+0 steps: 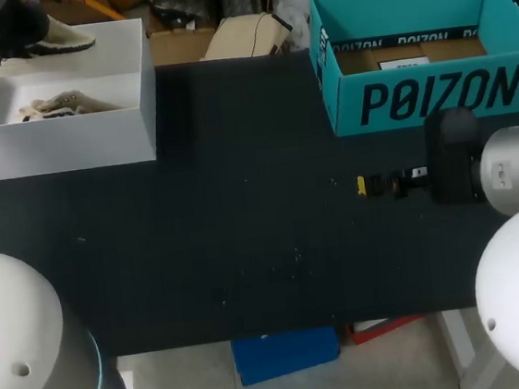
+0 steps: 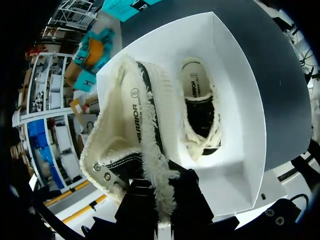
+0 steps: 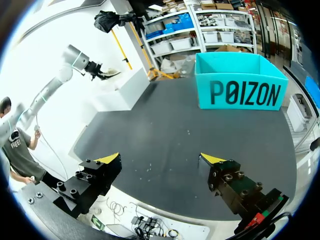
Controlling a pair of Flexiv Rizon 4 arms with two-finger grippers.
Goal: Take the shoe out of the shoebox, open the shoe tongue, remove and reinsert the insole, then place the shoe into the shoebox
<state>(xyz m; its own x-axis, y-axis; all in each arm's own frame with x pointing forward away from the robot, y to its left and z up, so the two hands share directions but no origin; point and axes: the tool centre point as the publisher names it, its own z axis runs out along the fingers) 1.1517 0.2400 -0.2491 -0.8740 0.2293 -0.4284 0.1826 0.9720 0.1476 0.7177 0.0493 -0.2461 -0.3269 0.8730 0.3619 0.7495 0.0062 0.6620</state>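
Over the white shoebox (image 1: 59, 141) at the table's far-left corner, L gripper (image 2: 159, 202) is clamped on the fleece-lined shoe (image 2: 132, 125) at the collar. Long axis runs rightward, heel away from gripper. 2nd shoe (image 2: 200, 115) lies in the box below. R gripper (image 3: 160, 160), fingers spread w/ nothing between, hovers well apart by the teal box (image 1: 435, 97). White shoebox below the held shoe is prob. the set-down spot.

a matte black rectangular table (image 1: 242, 206) carries two open-topped boxes along its far side. a white rectangular cardboard shoebox (image 1: 59, 141) stands at the far left, and a teal cardboard box with black lettering on its front wall (image 1: 435, 97) stands at the far right, both flat on the surface and well apart from each other. a few tiny pale specks (image 1: 294, 256) lie scattered on the dark top nearer the front edge, around the middle.
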